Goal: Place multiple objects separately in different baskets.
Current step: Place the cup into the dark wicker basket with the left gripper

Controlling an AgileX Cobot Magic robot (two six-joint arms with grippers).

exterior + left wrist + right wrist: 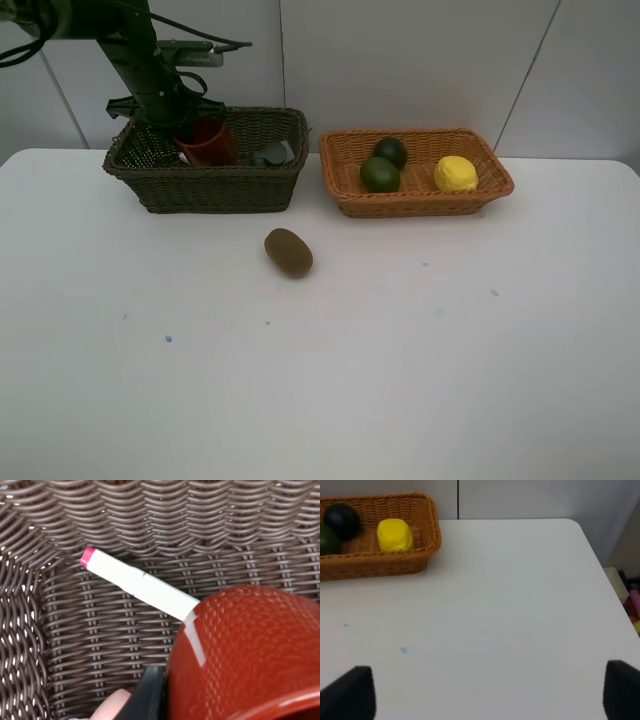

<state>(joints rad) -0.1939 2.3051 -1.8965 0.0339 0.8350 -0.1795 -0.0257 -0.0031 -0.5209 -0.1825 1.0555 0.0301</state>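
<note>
Holding the red cup point(207, 140) inside the dark basket point(205, 187), our left pincer point(190, 130) is clamped shut on it; its jaws are hidden behind the cup in the high view, and the left wrist view shows only one dark finger against the cup's wall.

Item, red cup: tilted, low in the dark basket, mouth toward the wrist camera. We judge the step in hand to be its release. We should lower it until it rests on the weave, open fully, then lift straight up so the rim does not catch a finger.

Item, white marker point(140, 582): pink-capped, lying on the basket floor, one end running under or behind the cup. We should set the cup down beside it if room allows, since a cup resting on the marker may rock.

Item, pale pink object point(112, 707): at the edge of the left wrist view, too cropped to name.

Item, grey object point(270, 154): in the same basket, toward its other end, well apart from the cup.

Item, kiwi point(288, 252): alone on the white table point(320, 380), in front of both baskets; we judge it next.

Item, orange basket point(415, 200): holds the lime point(380, 174), the mangosteen point(391, 151) and the lemon point(455, 174).

Item, right pincer point(490, 695): fingers spread wide, empty, over bare table near the orange basket's lemon end; unseen in the high view.
</note>
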